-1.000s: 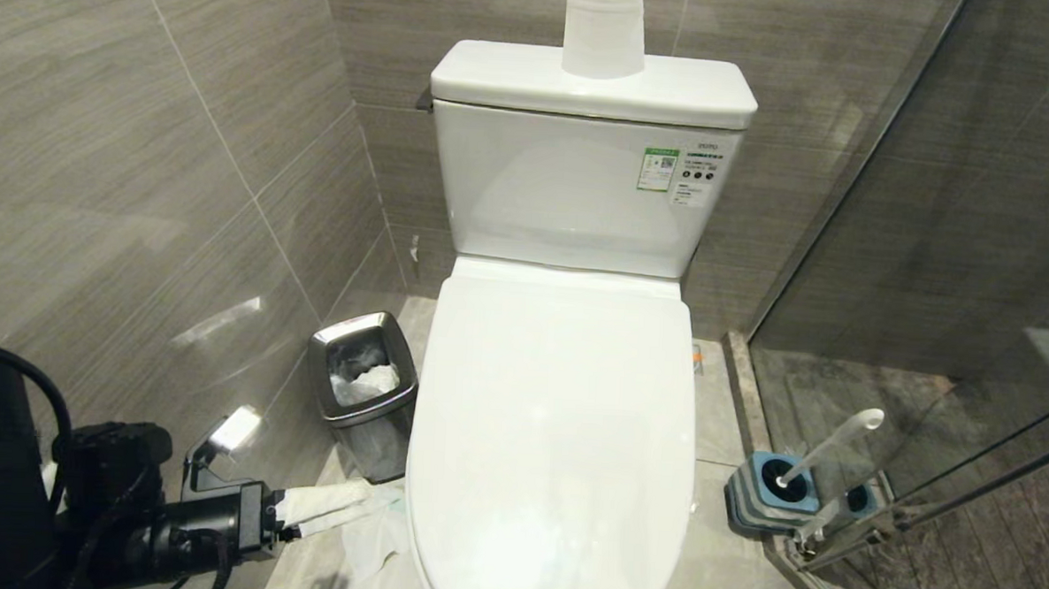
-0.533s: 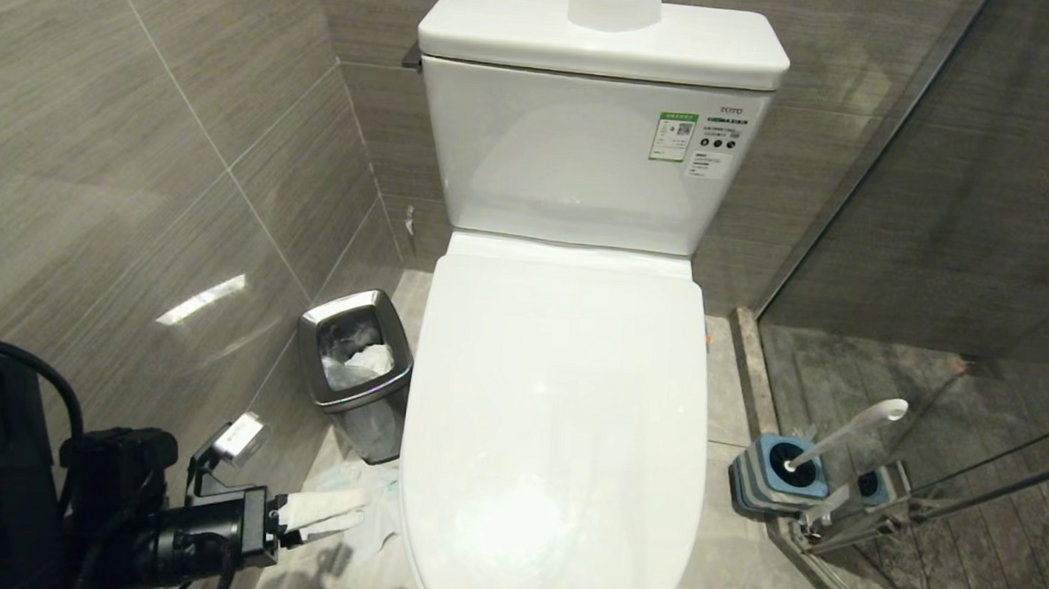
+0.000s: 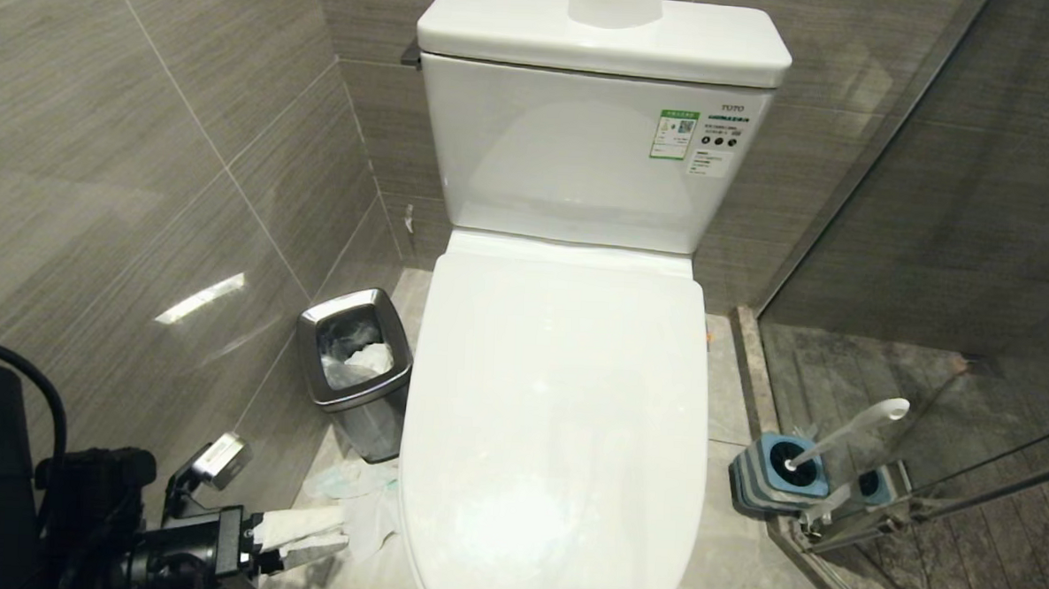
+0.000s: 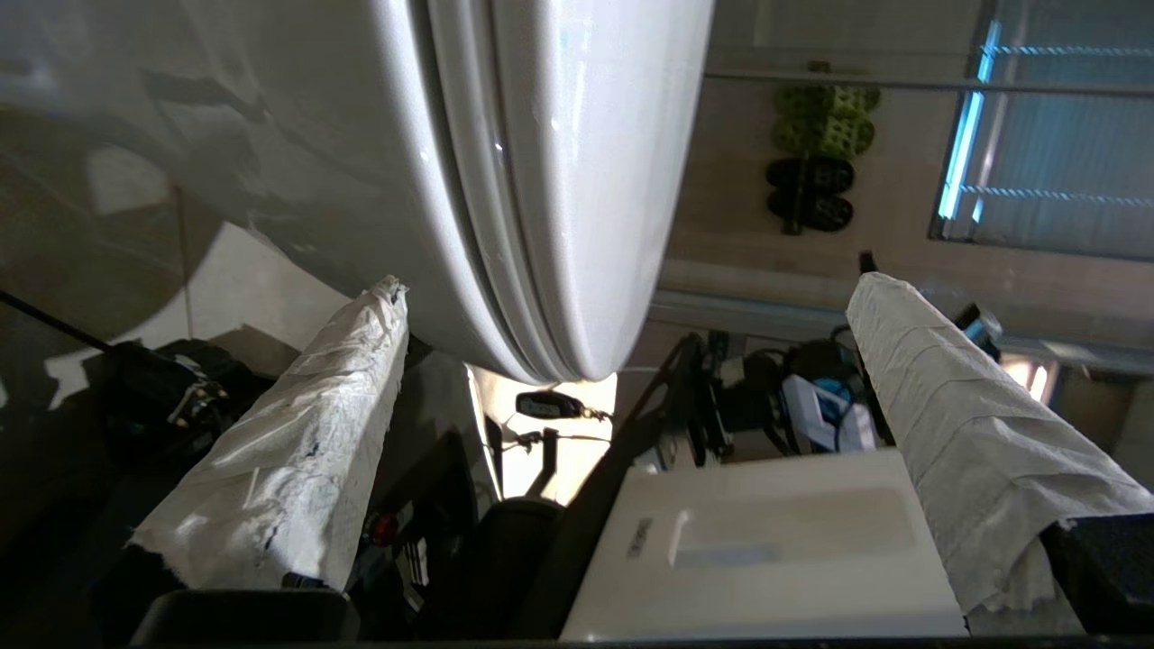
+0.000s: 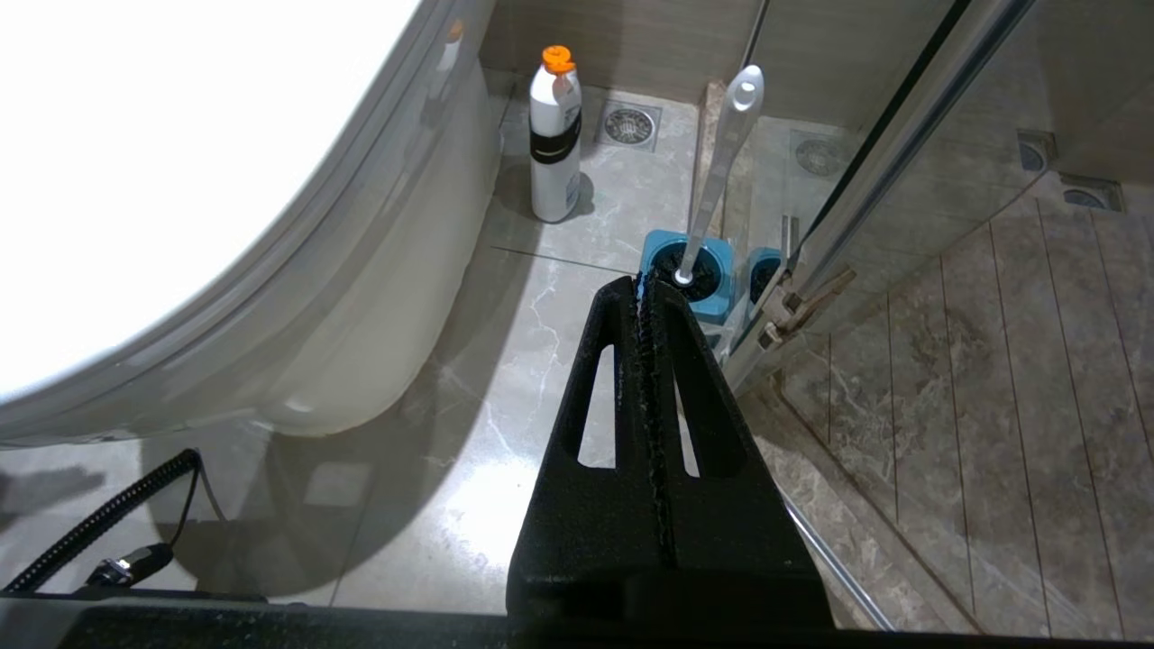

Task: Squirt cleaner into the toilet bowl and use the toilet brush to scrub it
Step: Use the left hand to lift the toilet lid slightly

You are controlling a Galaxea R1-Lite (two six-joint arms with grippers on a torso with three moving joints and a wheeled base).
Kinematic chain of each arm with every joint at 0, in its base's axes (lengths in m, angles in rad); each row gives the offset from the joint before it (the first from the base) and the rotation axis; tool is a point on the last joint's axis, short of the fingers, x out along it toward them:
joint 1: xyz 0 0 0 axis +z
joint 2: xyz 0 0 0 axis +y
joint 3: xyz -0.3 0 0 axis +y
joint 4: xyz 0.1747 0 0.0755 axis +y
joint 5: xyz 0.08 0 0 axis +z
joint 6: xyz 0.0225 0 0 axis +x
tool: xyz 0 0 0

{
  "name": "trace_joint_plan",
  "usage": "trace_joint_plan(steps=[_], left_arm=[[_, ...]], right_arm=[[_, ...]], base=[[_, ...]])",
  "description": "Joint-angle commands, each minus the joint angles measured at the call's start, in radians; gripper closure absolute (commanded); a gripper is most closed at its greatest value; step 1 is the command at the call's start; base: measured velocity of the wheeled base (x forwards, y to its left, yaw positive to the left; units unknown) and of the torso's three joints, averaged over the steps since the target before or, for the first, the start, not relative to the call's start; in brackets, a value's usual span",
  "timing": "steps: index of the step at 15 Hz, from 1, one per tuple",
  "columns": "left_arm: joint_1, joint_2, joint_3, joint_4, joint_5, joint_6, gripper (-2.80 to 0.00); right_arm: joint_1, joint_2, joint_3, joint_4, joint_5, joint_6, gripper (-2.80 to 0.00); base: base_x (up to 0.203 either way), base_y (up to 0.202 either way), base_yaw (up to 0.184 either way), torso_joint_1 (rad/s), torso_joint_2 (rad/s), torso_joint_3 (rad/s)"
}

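The toilet bowl (image 3: 554,420) stands in the middle with its white lid down. Low at its front left hovers my left gripper (image 3: 302,533), open, its fingers (image 4: 297,451) wrapped in white paper. In the left wrist view the left gripper (image 4: 631,284) faces the lid's front edge (image 4: 541,225) with nothing held. The toilet brush (image 3: 846,432) leans in its blue-and-grey holder (image 3: 778,478) on the floor to the right. My right gripper (image 5: 642,288) is shut and empty short of that holder (image 5: 690,275). The cleaner (image 5: 554,135) stands on the floor beside the bowl's base.
A steel bin (image 3: 357,367) sits left of the bowl, with crumpled tissue (image 3: 356,491) on the floor before it. A paper roll (image 3: 615,2) stands on the tank. A glass shower door (image 3: 927,392) closes off the right, and a tiled wall is close on the left.
The head camera has moved, so the whole scene shifted up and grew slightly. My left gripper has sunk toward the lower left corner, still open. The right gripper stays shut.
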Motion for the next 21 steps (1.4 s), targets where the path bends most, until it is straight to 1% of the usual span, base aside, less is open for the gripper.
trace_joint_plan(steps=[1, 3, 4, 5, 9, 12, 16, 19, 21], left_arm=[[0.025, 0.042, 0.020, -0.018, -0.030, 0.040, -2.80], [0.031, 0.115, 0.042, -0.085, -0.047, 0.076, -2.80], [0.031, 0.136, 0.057, -0.097, -0.081, 0.089, -2.80], [0.022, 0.148, 0.052, -0.100, -0.096, 0.092, -2.80], [-0.027, 0.137, 0.017, -0.100, -0.099, 0.099, -2.80], [-0.026, 0.134, 0.001, -0.100, -0.100, 0.127, -2.80], [-0.029, 0.125, 0.008, -0.100, -0.148, 0.127, -2.80], [-0.039, 0.085, 0.025, -0.100, -0.200, 0.132, -2.80], [-0.057, 0.060, 0.022, -0.100, -0.203, 0.125, -2.80]], right_arm=[[0.000, -0.001, 0.000, 0.000, 0.000, 0.000, 0.00], [0.000, 0.000, 0.002, 0.000, 0.000, 0.000, 0.00], [0.000, 0.000, 0.002, 0.000, 0.000, 0.000, 0.00], [0.000, 0.000, 0.002, 0.000, 0.000, 0.000, 0.00], [0.000, 0.000, 0.001, 0.000, 0.000, 0.000, 0.00], [0.000, -0.001, 0.002, 0.000, 0.000, 0.000, 0.00], [0.000, -0.001, 0.002, 0.000, 0.000, 0.000, 0.00], [0.000, 0.000, 0.002, 0.000, 0.000, 0.000, 0.00], [0.000, 0.000, 0.002, 0.000, 0.000, 0.000, 0.00]], base=[[0.000, 0.000, 0.000, 0.000, 0.00, 0.000], [0.000, 0.000, 0.000, 0.000, 0.00, 0.000], [0.000, 0.000, 0.000, 0.000, 0.00, 0.000], [0.000, 0.000, 0.000, 0.000, 0.00, 0.000], [0.000, 0.000, 0.000, 0.000, 0.00, 0.000], [0.000, 0.000, 0.000, 0.000, 0.00, 0.000], [0.000, 0.000, 0.000, 0.000, 0.00, 0.000], [0.000, 0.000, 0.000, 0.000, 0.00, 0.000], [0.000, 0.000, 0.000, 0.000, 0.00, 0.000]])
